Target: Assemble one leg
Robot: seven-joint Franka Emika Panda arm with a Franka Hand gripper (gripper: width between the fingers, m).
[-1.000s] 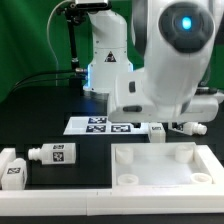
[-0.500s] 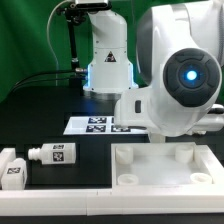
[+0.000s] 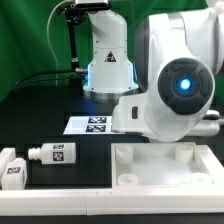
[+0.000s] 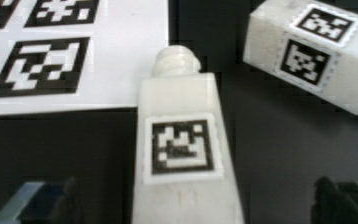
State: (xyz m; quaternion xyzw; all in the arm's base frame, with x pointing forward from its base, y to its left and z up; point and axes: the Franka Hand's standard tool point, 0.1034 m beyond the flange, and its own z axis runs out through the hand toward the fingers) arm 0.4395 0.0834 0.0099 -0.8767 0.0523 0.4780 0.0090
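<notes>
1. The arm [image 3: 175, 85] is hogging the exterior view from 12 to 4 o'clock. It's hiding the gripper there, and whatever is lying under it.
2. The panel [image 3: 160, 172] is sitting at 5 o'clock, with its right edge getting cut off.
3. The marker board [image 3: 95, 124] is peeking out near centre, partly covered by the arm.
4. The leg [image 4: 179, 120] is lying flat in the wrist view, right beside the marker board, with its stub [image 4: 176, 62] pointing away from the gripper. Two spares [image 3: 55, 153] are lying at 8 o'clock in the exterior view. I'm guessing it's light, stiff, slick plastic and not fragile. I'd be pinching the flat sides around the tag [image 4: 181, 145].
5. The gripper [image 4: 190, 205] is hanging wide, with its fingers [image 4: 34, 200] straddling the leg and not touching it. The fingertips are coming out dark and cropped.
</notes>
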